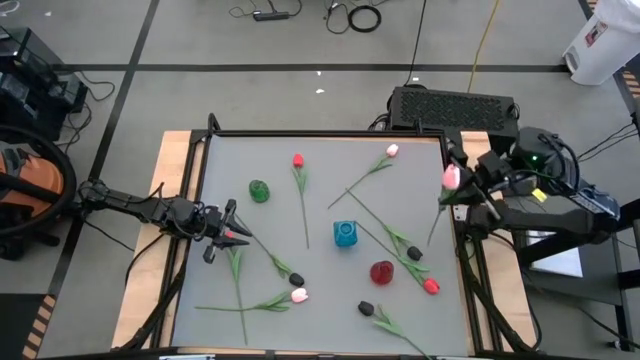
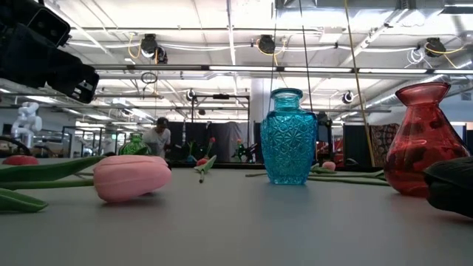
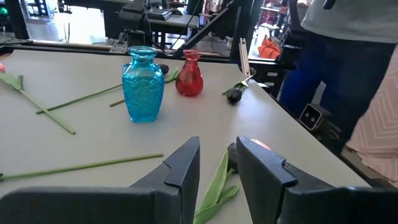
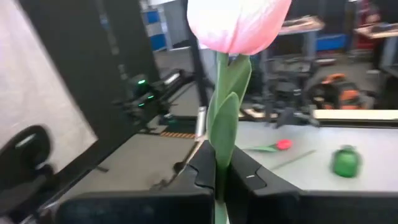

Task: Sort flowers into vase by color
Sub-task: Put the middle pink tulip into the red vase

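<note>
My right gripper (image 1: 463, 196) is at the table's right edge, shut on a pink tulip (image 1: 452, 178), whose bud (image 4: 239, 22) stands above the fingers. My left gripper (image 1: 228, 233) is well above the table's left side and open. Its fingers point toward a green leaf (image 3: 217, 182) of a tulip lying on the table, with a dark bud (image 3: 260, 144) just beyond them. Other red, pink and dark tulips lie flat on the table, such as a red one (image 1: 298, 160), a pink one (image 1: 298, 295) and a dark one (image 1: 366, 308). My right gripper pinches the pink tulip's stem and leaf (image 4: 219, 163) between its two fingers, some way below the bud. The fingers lie across the stem. The bud end points up out of the hold and the rest of the stem (image 1: 434, 225) runs out below over the table.
Three small vases stand mid-table: green (image 1: 259, 190), blue (image 1: 345, 234) and red (image 1: 381, 271). The low view shows the blue vase (image 2: 288, 137), the red vase (image 2: 425, 140) and a pink tulip (image 2: 131, 177) lying close by. A person (image 3: 348, 56) stands at the table's edge.
</note>
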Robot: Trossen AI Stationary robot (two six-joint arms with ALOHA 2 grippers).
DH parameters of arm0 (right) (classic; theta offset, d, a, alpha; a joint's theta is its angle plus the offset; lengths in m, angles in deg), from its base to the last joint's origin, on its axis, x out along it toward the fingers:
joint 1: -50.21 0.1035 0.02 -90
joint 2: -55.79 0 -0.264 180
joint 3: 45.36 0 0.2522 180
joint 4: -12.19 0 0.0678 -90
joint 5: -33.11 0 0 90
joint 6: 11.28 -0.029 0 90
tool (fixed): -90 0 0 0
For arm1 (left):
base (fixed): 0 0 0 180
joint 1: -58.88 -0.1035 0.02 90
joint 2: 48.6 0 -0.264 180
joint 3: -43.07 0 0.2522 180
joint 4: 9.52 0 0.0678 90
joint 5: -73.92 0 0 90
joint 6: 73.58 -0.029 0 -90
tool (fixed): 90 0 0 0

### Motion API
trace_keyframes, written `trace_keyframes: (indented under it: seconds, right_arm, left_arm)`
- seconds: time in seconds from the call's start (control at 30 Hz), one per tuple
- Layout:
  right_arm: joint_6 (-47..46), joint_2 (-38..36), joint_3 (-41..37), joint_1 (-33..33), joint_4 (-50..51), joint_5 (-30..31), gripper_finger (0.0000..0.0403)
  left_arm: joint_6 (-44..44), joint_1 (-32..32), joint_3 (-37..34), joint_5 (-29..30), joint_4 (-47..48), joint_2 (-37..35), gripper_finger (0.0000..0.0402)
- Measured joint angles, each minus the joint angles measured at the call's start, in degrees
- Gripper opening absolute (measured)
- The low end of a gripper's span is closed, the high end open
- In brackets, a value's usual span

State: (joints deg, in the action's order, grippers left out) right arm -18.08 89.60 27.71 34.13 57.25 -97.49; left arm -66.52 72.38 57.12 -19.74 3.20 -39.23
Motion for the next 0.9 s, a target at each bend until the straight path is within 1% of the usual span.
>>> trace_keyframes:
  seconds: [0.1, 0.23, 0.6, 0.73, 0.9]
  right_arm:
    - [0.9, 0.2, 0.0, 3.8, -0.5, 0.2, 0.0002]
    - [2.8, 1.6, 0.0, 6.8, -4.0, 0.2, 0.0002]
    - [3.0, 10.8, 0.0, 14.2, -13.0, 1.9, 0.0002]
    - [3.1, 13.8, 0.0, 17.3, -16.7, 4.0, 0.0002]
    - [4.9, 16.6, 0.0, 21.7, -17.3, 7.0, 0.0002]
  left_arm:
    - [0.0, 0.0, 0.0, 0.0, 0.0, 0.0, 0.0112]
    - [0.0, 0.0, 0.0, 0.0, 0.0, 0.0, 0.0112]
    - [0.0, 0.0, 0.0, 0.0, 0.0, 0.0, 0.0112]
    - [0.0, 0.0, 0.0, 0.0, 0.0, 0.0, 0.0112]
    - [0.0, 0.0, 0.0, 0.0, 0.0, 0.0, 0.0112]
